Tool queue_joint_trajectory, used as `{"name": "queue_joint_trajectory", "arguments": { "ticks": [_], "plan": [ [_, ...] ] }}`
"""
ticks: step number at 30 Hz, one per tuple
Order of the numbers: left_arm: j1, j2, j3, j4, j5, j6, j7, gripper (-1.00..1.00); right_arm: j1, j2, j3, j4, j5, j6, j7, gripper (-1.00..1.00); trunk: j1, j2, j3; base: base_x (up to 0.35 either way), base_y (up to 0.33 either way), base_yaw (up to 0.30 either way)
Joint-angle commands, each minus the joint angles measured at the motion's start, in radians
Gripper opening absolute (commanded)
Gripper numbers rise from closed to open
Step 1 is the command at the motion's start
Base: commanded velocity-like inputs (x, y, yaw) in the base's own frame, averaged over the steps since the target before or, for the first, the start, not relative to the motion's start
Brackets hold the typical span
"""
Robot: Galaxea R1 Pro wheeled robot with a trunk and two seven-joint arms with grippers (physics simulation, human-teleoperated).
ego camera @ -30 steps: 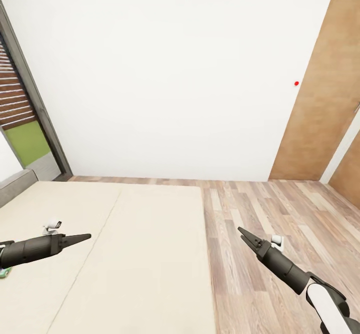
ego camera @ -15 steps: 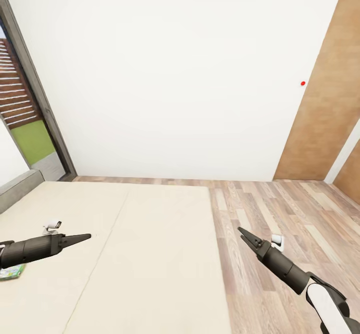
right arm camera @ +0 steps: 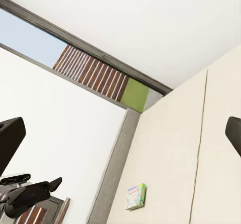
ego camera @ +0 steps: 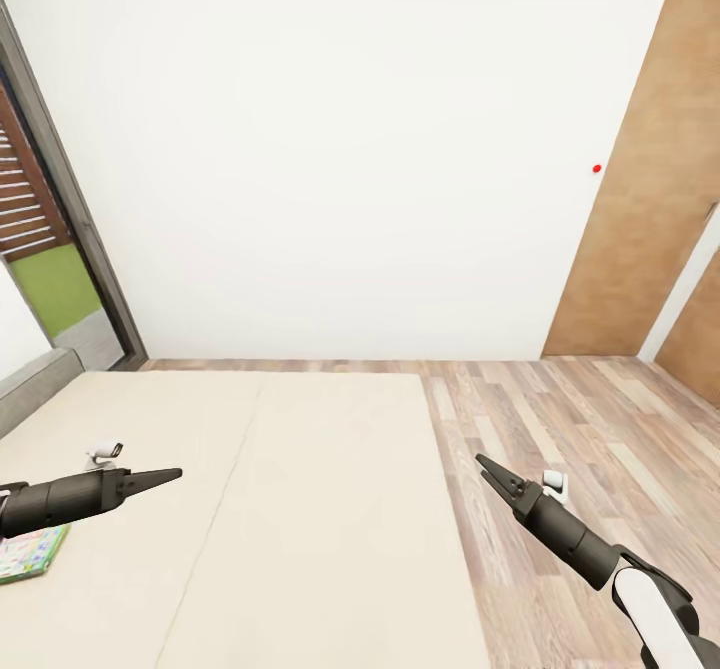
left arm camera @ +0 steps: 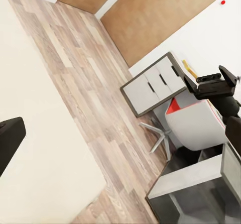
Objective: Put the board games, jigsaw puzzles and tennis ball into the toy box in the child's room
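A: Head view, item one: board game (ego camera: pixel 28 554), green printed cover. Location?

B: Flat on bed (ego camera: pixel 300 509), at left edge of frame, partly under left arm. Apart from left gripper (ego camera: pixel 175 472), which hovers above mattress farther in. Same box in right wrist view, lying near bed's edge by grey headboard.

A: Fingers?

B: Left: spread wide, holding nothing; one finger (left arm camera: pixel 7 138) at edge of left wrist view. Right gripper (ego camera: pixel 482 461): likewise wide, empty, over plank floor (ego camera: pixel 560 419) just beside bed.

A: Surroundings?

B: White wall with small red dot (ego camera: pixel 597 168); brown wardrobe doors (ego camera: pixel 640 219) at right. Left wrist view: white drawer unit (left arm camera: pixel 153 86), white chair (left arm camera: pixel 193 121) beside it.
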Motion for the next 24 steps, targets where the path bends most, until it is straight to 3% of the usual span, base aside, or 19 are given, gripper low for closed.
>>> {"name": "queue_joint_trajectory", "arguments": {
  "ticks": [1, 10, 24],
  "plan": [
    [-0.001, 0.0, 0.0, 0.0, -0.001, 0.011, -0.004, 1.0, -0.001, 0.0, -0.001, 0.0, -0.006, 0.007, 0.0, 1.0, 0.001, -0.002, -0.002, 0.0, 0.066, -0.054],
    [-0.001, 0.0, 0.0, 0.0, -0.001, 0.011, -0.004, 1.0, -0.001, 0.0, -0.001, -0.001, -0.006, 0.007, 0.0, 1.0, 0.001, -0.002, -0.001, 0.0, 0.148, -0.019],
    [-0.001, 0.0, 0.0, 0.0, -0.001, 0.011, -0.004, 1.0, -0.001, 0.0, -0.001, -0.002, -0.006, 0.007, 0.0, 1.0, 0.001, -0.002, -0.001, 0.0, 0.266, -0.001]
  ]
}}
